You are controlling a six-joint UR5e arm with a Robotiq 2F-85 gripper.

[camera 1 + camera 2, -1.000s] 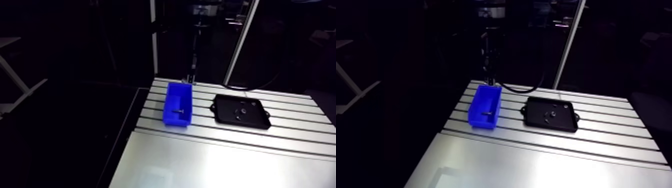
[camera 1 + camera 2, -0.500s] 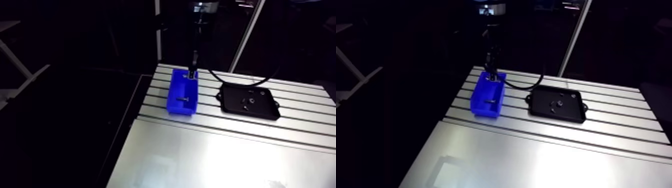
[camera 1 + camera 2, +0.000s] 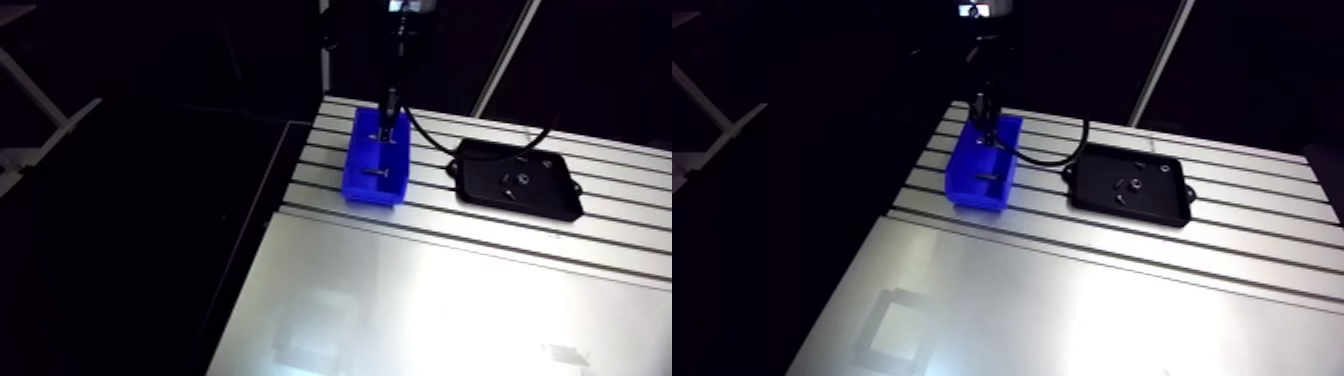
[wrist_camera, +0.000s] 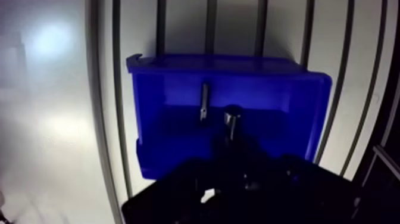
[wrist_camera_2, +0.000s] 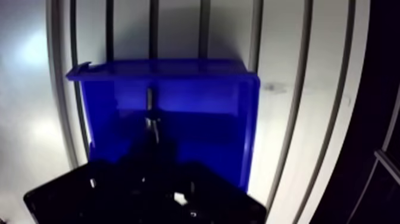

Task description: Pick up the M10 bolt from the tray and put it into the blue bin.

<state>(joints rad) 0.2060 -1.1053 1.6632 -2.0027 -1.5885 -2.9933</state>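
The blue bin (image 3: 352,170) stands on the slotted table, left of the black tray (image 3: 545,205). My gripper (image 3: 386,128) hangs over the far part of the bin. In the wrist view its dark fingers close around a dark bolt (image 4: 231,117) held level over the bin (image 4: 178,65). A second, slimmer bolt (image 4: 204,101) lies on the bin's floor just ahead of the gripper; it also shows in the arm view, where this lying bolt (image 3: 374,174) sits mid-bin. The fingertips themselves are lost in shadow.
A few small parts (image 3: 516,181) remain in the black tray. A smooth metal plate (image 3: 420,300) covers the near half of the table. The table's left edge (image 3: 285,190) runs close beside the bin, with dark floor beyond it.
The gripper has come from beyond the bin's far end to above the bin's inside. The whole arm view has shifted, so the camera moved too. Bin and tray stay in place.
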